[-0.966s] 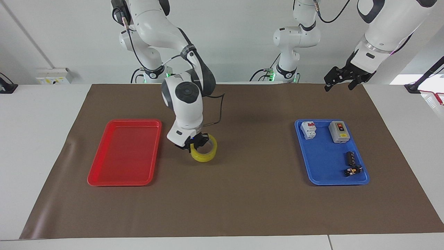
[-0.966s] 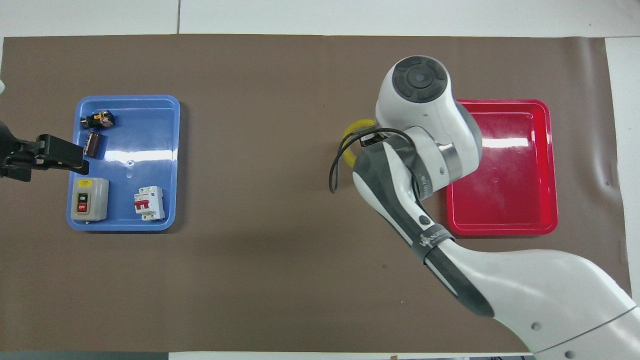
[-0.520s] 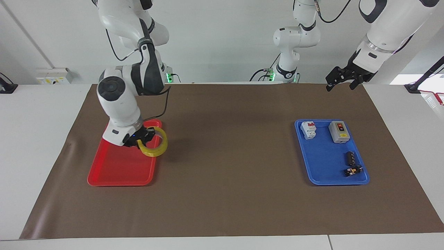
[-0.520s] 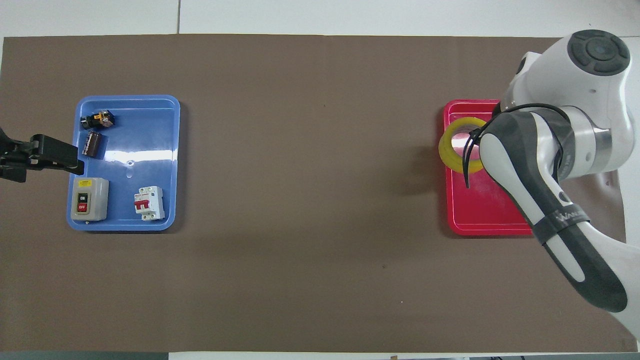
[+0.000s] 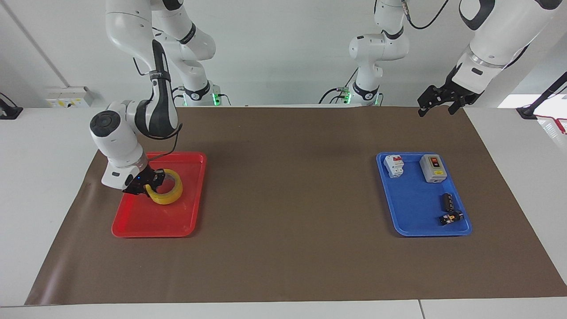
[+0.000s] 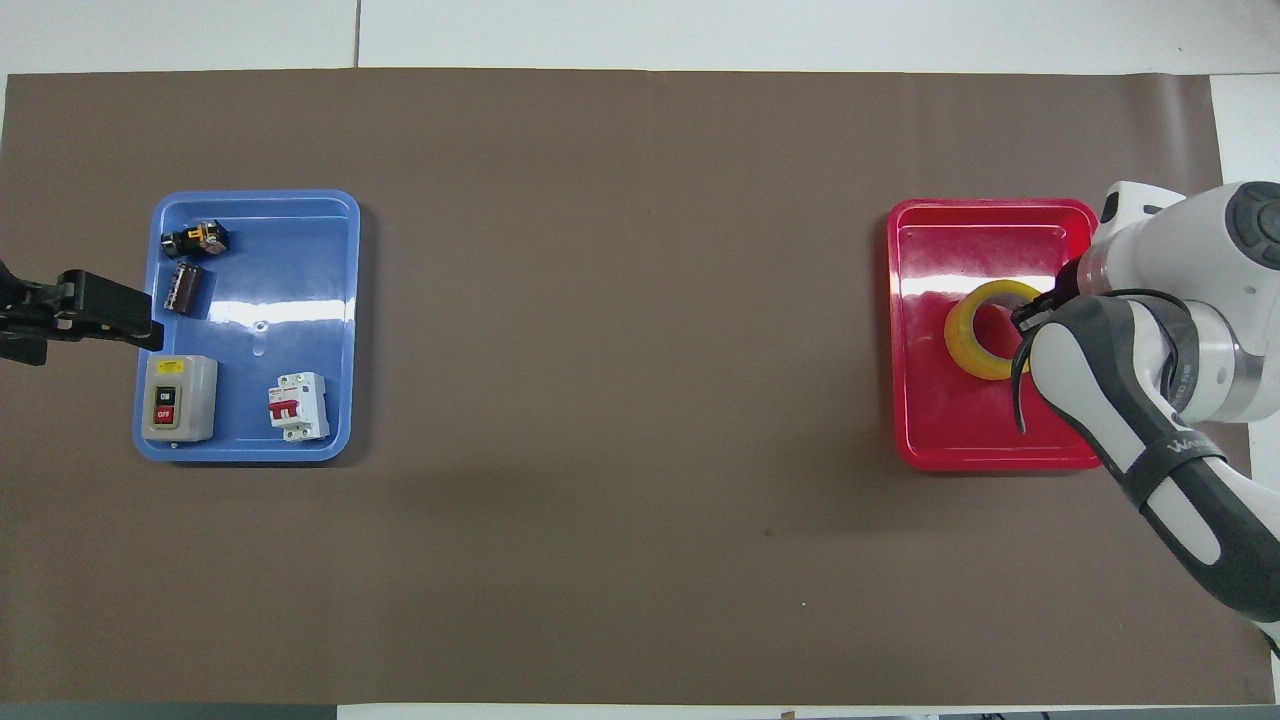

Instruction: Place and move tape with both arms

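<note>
Your ring-shaped roll of translucent yellow tape point(image 5: 165, 192) point(image 6: 984, 328) hangs tilted over the middle of the shallow red plastic tray point(image 5: 146, 223) point(image 6: 960, 450), at the right arm's end of the table. You cannot tell from either view whether its lower edge touches the tray floor. The right gripper point(image 5: 149, 182) point(image 6: 1035, 312) has its black fingers clamped on the roll's rim, one inside the ring and one outside, so the claw is holding the tape.

The left gripper point(image 5: 436, 102) point(image 6: 75, 318) waits in the air over the brown paper mat point(image 5: 288, 199) point(image 6: 600, 400), at the edge of the blue plastic tray point(image 5: 409, 221) point(image 6: 330, 330) that lies at the left arm's end. Its claw stands wide and carries nothing. In that blue tray you see a white circuit breaker with a red lever point(image 5: 394, 165) point(image 6: 298, 406), a grey push-button switch box point(image 5: 433, 168) point(image 6: 177, 398), a dark cylindrical part point(image 5: 447, 202) point(image 6: 184, 287) and a small black part with orange marks point(image 5: 450, 217) point(image 6: 197, 238).
</note>
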You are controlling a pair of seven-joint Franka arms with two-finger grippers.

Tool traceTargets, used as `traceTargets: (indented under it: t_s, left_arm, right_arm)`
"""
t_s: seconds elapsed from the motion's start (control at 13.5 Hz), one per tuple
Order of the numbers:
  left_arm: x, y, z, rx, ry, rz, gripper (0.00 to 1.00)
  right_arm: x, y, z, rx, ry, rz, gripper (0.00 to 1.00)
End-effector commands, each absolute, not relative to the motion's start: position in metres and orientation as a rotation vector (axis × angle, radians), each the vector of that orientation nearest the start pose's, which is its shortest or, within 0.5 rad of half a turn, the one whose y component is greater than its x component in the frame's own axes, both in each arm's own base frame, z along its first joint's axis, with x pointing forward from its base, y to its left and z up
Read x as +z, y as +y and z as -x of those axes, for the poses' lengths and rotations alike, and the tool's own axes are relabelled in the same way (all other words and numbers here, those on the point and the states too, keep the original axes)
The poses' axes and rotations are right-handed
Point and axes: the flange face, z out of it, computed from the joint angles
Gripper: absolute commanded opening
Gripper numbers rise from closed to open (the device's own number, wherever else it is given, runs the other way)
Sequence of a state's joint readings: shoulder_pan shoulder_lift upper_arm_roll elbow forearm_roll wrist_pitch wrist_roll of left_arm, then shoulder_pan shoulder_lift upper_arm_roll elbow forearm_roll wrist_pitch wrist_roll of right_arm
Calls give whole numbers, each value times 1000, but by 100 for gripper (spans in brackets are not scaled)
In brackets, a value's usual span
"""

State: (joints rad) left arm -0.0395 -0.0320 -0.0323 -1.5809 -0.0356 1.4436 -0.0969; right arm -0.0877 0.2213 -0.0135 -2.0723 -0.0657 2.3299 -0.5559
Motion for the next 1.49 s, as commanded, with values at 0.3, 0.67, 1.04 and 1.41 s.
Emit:
traceTargets:
  t_s: [0.3,0.67,1.04,1.41]
  left_arm:
    - [628,-41,-526,117,-22,3132,100]
    - [626,-40,-527,127,-14,3133,100]
    - [625,-40,-527,127,-19,3133,100]
    - [626,-50,-529,100,3,3145,100]
  right_arm:
    - [325,-62,-561,-117,-809,3111,0]
    - [338,-69,-572,-163,-706,3139,100]
    - [501,-20,-604,70,-51,3230,100]
    - [614,-10,-548,25,276,3199,100]
